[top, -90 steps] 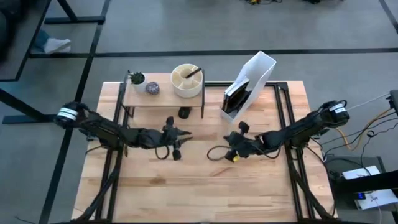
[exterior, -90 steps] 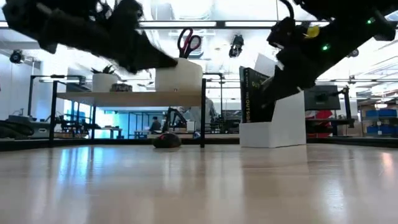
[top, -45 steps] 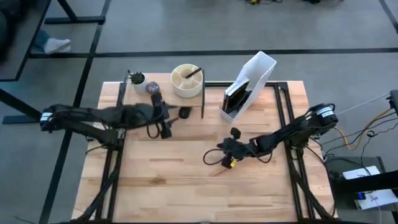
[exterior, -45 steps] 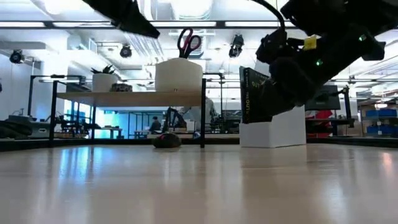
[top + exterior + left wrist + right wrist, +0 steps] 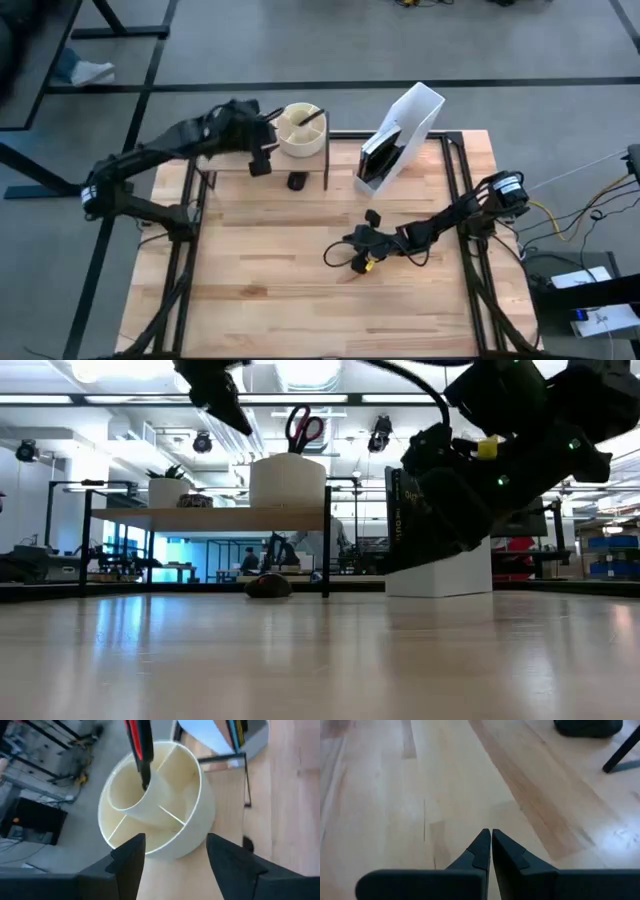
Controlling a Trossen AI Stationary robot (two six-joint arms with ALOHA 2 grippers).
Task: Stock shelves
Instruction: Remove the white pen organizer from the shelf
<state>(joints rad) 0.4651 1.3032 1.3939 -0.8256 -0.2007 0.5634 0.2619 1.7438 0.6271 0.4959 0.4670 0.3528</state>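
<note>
The shelves [image 5: 205,517] stand at the table's far left, a light-wood board on thin black legs. On the board rest a cream round organizer [image 5: 300,129] with red-handled scissors [image 5: 300,426] in it, and a small pot [image 5: 165,490]. My left gripper [image 5: 175,857] hovers open high over the board, just left of the organizer [image 5: 155,802]. My right gripper [image 5: 491,842] is shut and holds nothing, low over the table's middle [image 5: 345,256]. A small dark object [image 5: 296,181] lies on the table under the shelves.
A white angled file holder [image 5: 400,130] with a dark book in it stands right of the shelves. A black shelf leg [image 5: 622,750] and the dark object [image 5: 587,726] lie ahead of my right gripper. Bare wood covers the table's near half.
My left gripper has risen from the table's middle and gone toward the far edge, ending over the shelves beside the organizer. My right gripper has shifted a little toward the table's left and near edges, staying shut.
</note>
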